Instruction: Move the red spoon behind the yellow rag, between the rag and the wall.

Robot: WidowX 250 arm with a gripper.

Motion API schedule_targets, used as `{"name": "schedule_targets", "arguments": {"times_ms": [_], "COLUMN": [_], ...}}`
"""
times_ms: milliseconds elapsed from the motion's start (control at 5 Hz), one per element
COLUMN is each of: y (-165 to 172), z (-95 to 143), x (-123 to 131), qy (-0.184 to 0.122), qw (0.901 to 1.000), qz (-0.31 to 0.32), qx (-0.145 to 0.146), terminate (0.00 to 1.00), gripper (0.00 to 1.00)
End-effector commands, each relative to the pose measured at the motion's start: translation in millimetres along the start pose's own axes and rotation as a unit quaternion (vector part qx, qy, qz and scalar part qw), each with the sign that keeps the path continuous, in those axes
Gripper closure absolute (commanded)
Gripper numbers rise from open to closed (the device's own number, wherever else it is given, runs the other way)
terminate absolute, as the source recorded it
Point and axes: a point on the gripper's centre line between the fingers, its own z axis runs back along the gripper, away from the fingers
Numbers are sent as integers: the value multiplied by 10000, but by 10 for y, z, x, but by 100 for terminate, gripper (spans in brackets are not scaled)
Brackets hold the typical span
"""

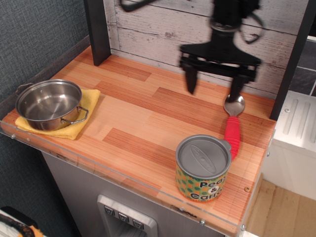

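A wooden counter (148, 123) of striped orange-brown planks lies below the jaws, edged in clear plastic. Behind them runs a whitewashed plank wall (163, 24), framed by dark posts (97, 29). A grey textured panel (34, 34) stands far left; pale wood floor (281, 207) shows lower right.

Black two-pronged pincer (214, 84), looped dark cables

The red spoon (232, 128) had a silver bowl and bright red handle. The yellow rag (74, 124) was plain. The wall (158, 29) showed weathered grey-white planks; the tool (214, 85) was black.
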Motion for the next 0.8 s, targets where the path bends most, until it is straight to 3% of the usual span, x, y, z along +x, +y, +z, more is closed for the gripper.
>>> {"name": "schedule_targets", "arguments": {"times_ms": [0,600], "y": [-358,-388], "z": [-220,-498], "x": [77,48], "qy": [123,368], "qw": [9994,9987], "qz": [-324,-334], "qx": [-34,118], "terminate": [0,0], "gripper": [0,0]}}
